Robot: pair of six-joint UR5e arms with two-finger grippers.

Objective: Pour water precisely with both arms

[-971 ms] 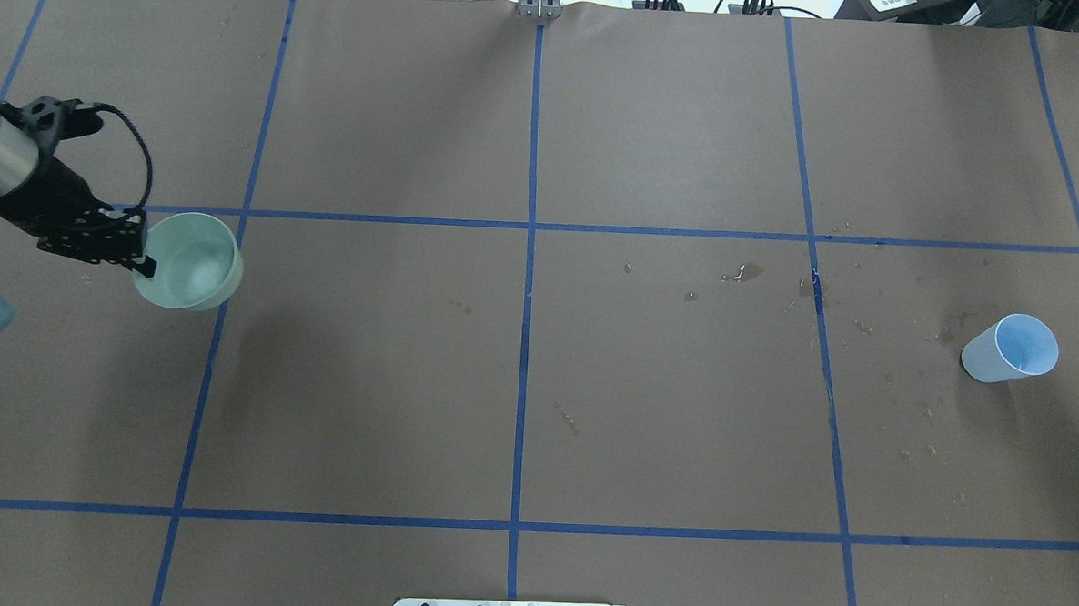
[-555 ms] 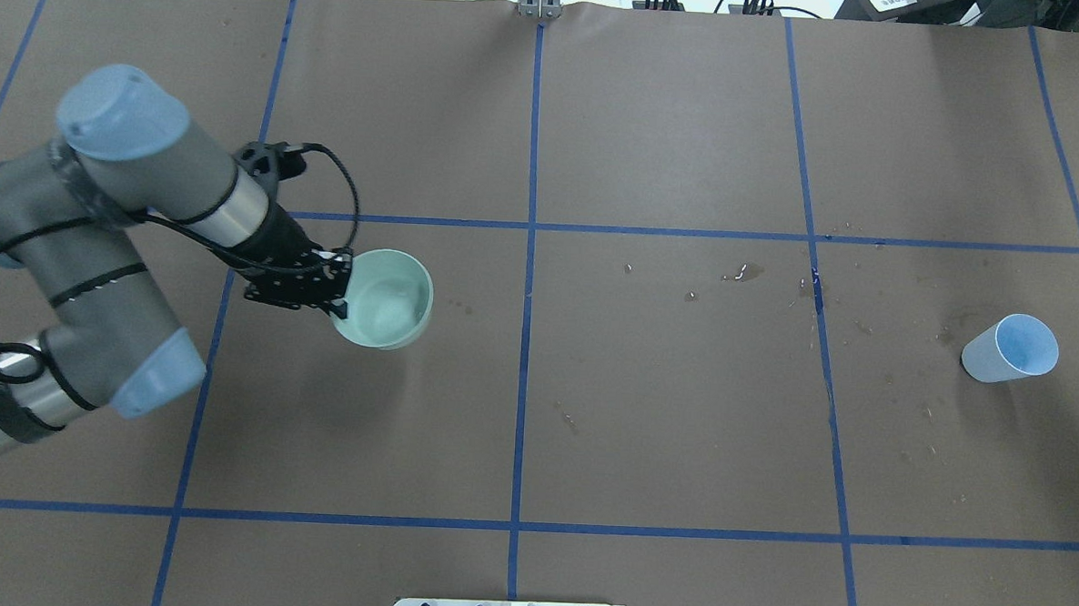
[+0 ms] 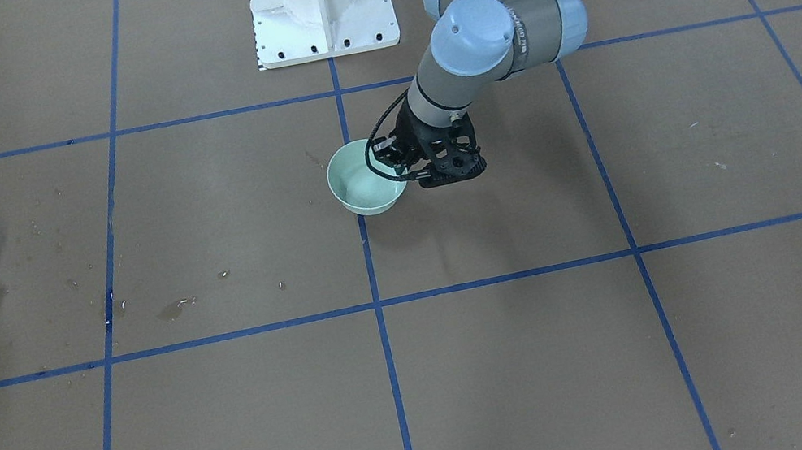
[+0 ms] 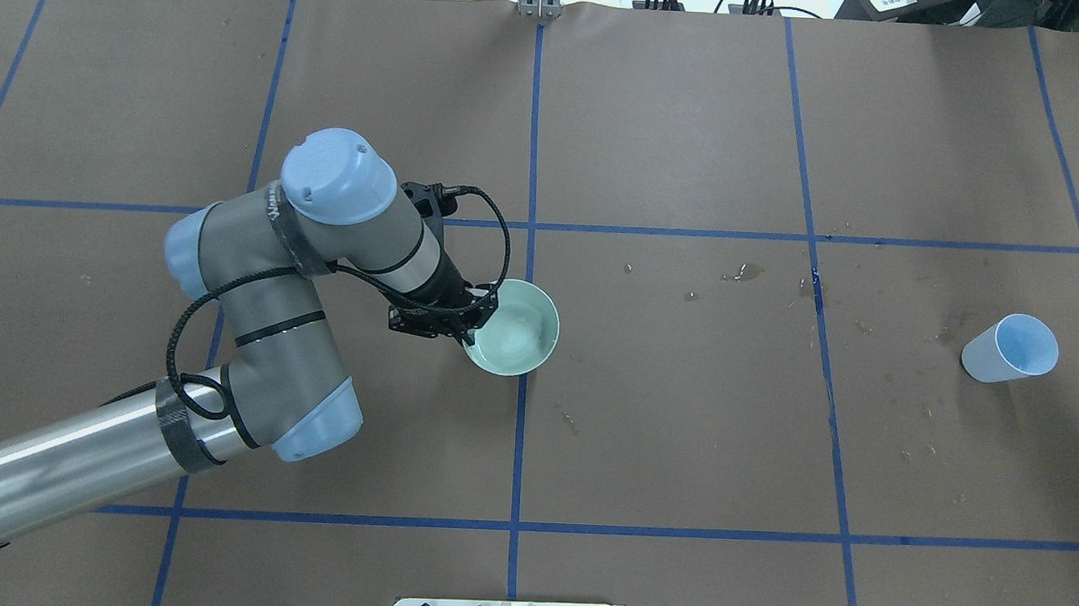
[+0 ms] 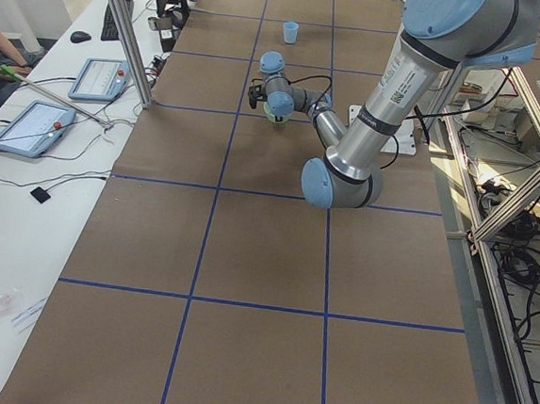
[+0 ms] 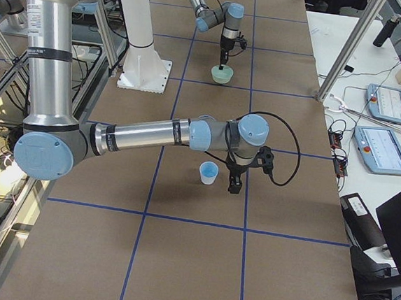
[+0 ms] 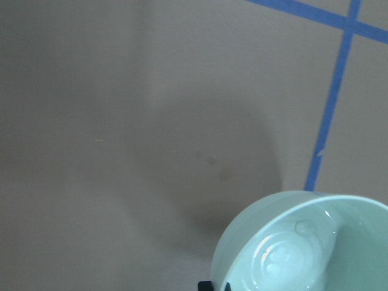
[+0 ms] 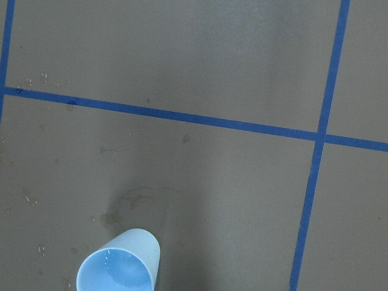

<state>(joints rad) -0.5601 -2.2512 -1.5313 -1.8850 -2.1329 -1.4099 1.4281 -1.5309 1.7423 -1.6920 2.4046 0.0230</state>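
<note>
A mint-green bowl (image 4: 526,352) sits over the middle blue tape line (image 4: 532,139) of the brown worktop (image 4: 679,437), a little to the robot's side of the cross line. The left claw (image 4: 471,329) is pinching the bowl's rim on the side nearest the left arm (image 4: 274,328), one finger inside the wall and one outside. Whether the bowl rests on the worktop or is held just clear of it I cannot tell. The bowl is upright, its mouth open to the ceiling.

The water (image 7: 285,260) lies in the bottom of this bowl, a shallow clear pool that shows only as ringed ripples and white glints.

A pale blue cup (image 4: 1011,348) stands upright, mouth up, well apart from the bowl at the robot's right end of the worktop. A few tiny pale specks cling to its inner wall; I cannot tell whether it holds liquid.

Small wet spots (image 4: 746,273) mark the paper between bowl and cup.

The right arm (image 6: 145,135) shows only in the side view, its right claw (image 6: 234,184) near the cup there; spread or pressed together, I cannot tell.
</note>
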